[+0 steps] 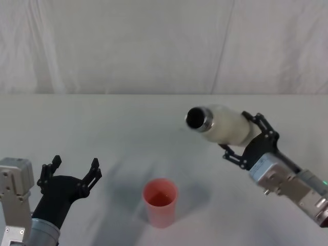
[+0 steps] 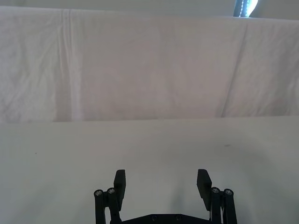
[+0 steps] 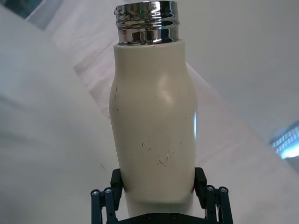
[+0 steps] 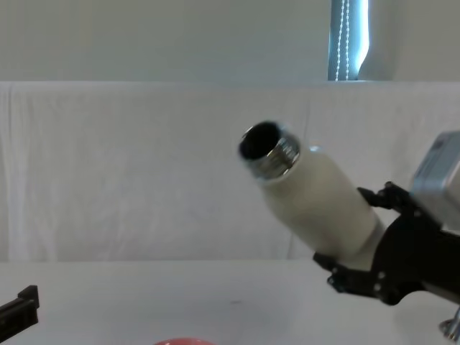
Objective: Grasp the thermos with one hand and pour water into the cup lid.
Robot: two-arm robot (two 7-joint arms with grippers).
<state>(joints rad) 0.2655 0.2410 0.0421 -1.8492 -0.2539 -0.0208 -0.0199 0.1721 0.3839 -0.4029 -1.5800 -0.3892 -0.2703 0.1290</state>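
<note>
While the right hand (image 1: 245, 134) clamps one thermos (image 1: 221, 124), tilted, mouth raised above one cup lid, the left hand (image 1: 73, 171) rests released over the bench (image 1: 128, 128).

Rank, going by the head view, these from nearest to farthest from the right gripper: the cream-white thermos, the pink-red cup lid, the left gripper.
1. Tall cream-white matte thermos: clamped in the right gripper, tilted with its steel neck toward the centre.
2. Small round pink-red cup lid: standing on the table, low and centre.
3. Left gripper: open, far over on the left side.
</note>
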